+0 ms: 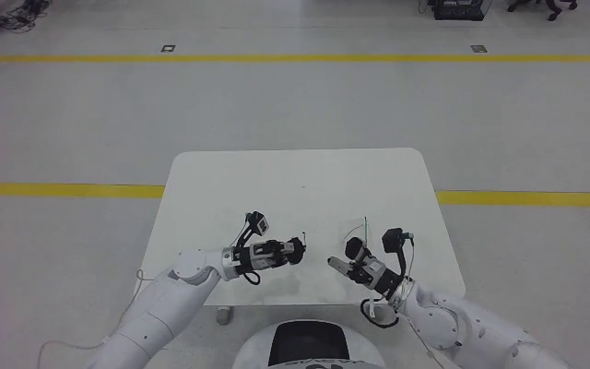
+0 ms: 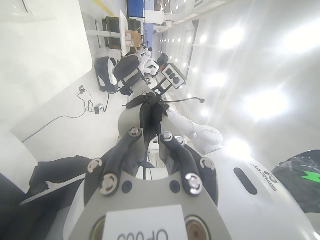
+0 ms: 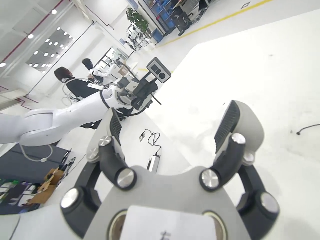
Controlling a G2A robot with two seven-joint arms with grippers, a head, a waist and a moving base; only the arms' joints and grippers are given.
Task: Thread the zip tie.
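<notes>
1. The right gripper (image 3: pixel 172 112) hangs well above the table (image 1: pixel 295 175) with its fingers spread wide, probably ready to receive a free end.
2. The left gripper (image 1: pixel 299 246) faces it, clamped on the zip tie (image 2: pixel 187 99). The tie's end juts upward, apparently offered for threading.
3. Beyond both, a thin black strip (image 3: pixel 307 128) lies on the table.

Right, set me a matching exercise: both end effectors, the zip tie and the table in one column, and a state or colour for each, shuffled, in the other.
Column one:
1. left end effector
2. right end effector
3. zip tie
4. table

Column two:
a. white
b. open, empty
c. thin, black, gripped at one end
d. shut on the tie

Pairs: 1-d, 2-b, 3-c, 4-a.
</notes>
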